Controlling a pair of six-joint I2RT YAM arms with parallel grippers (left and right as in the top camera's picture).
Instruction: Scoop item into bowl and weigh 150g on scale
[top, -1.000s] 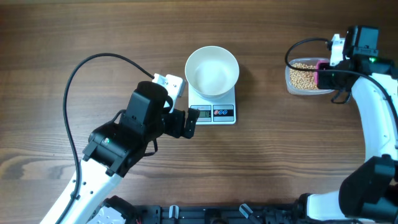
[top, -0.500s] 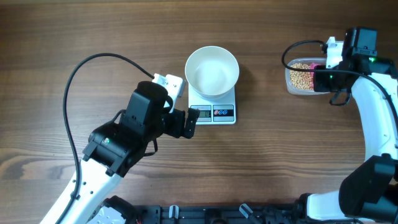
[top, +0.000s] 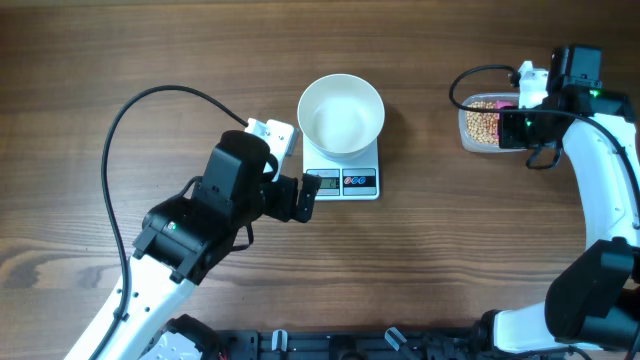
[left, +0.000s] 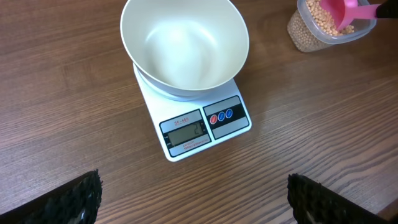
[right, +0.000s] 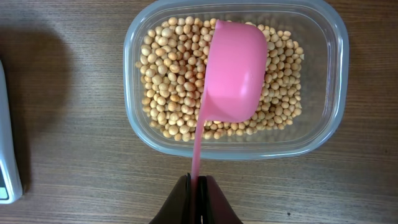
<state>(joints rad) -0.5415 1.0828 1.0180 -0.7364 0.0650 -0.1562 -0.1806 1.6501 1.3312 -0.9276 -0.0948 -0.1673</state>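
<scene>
The empty white bowl (top: 341, 113) (left: 185, 46) sits on the white scale (top: 345, 182) (left: 205, 127) at the table's middle. My left gripper (top: 298, 190) (left: 196, 199) hovers open just left of the scale's display, with only bare wood between its fingers. At the far right, tan beans (right: 168, 81) (top: 482, 122) fill a clear plastic tub (right: 323, 134). My right gripper (right: 198, 193) (top: 522, 125) is shut on the thin handle of a pink scoop (right: 235, 71) (top: 505, 103). The scoop's cup lies over the beans inside the tub.
The left arm's black cable (top: 130, 130) loops over the table's left side. The right arm's cable (top: 470, 80) arcs above the tub. Bare wood lies between the scale and the tub (top: 478, 130).
My right gripper has carried the pink scoop slightly leftward, further over the beans in the tub. The left arm, bowl and scale have not moved.
</scene>
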